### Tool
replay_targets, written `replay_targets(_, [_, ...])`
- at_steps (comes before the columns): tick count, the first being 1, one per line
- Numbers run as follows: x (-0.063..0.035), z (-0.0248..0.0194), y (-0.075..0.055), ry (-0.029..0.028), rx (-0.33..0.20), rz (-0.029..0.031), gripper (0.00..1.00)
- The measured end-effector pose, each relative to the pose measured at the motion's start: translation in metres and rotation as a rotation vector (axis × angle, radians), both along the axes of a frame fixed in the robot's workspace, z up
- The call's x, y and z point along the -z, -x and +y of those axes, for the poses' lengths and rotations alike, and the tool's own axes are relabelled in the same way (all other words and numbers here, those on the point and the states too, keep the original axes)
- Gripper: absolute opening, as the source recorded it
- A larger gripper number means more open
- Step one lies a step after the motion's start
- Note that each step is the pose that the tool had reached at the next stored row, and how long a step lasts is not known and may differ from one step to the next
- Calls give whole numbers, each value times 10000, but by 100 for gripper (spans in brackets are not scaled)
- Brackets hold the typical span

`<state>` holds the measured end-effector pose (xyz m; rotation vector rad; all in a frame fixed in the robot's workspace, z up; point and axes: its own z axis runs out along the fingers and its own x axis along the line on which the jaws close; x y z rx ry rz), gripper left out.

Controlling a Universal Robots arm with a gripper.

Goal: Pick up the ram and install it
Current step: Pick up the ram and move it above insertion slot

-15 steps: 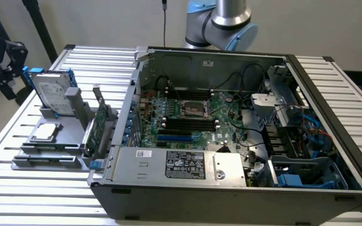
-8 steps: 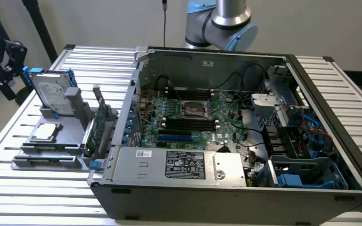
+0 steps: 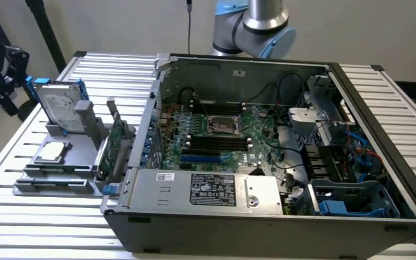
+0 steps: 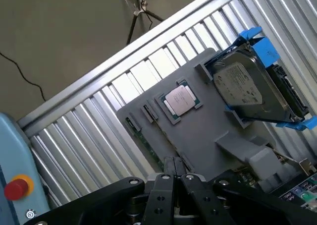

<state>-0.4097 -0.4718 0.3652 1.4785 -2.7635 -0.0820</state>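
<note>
Right, 0 steps done: fingers (image 4: 165, 188) pressed together (gripping nothing) above the gray holder (image 4: 208, 136) on the worktop (image 3: 34, 227), exterior view's left. The ram (image 4: 148, 146) stands there; memory slots (image 3: 219, 143) unfilled.

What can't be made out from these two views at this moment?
- Exterior view: the arm is cut off by the top edge above its joint.
- Exterior view: the green boards beside the gray holder overlap edge-on, so their chips and outlines cannot be told apart.
- Wrist view: the shut gripper hides the holder edge beneath its tips, so contact cannot be told.
</note>
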Motion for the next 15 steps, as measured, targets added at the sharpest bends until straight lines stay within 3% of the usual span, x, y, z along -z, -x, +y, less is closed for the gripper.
replay_targets(15, [15,0,0,6,-2728,-18,11])
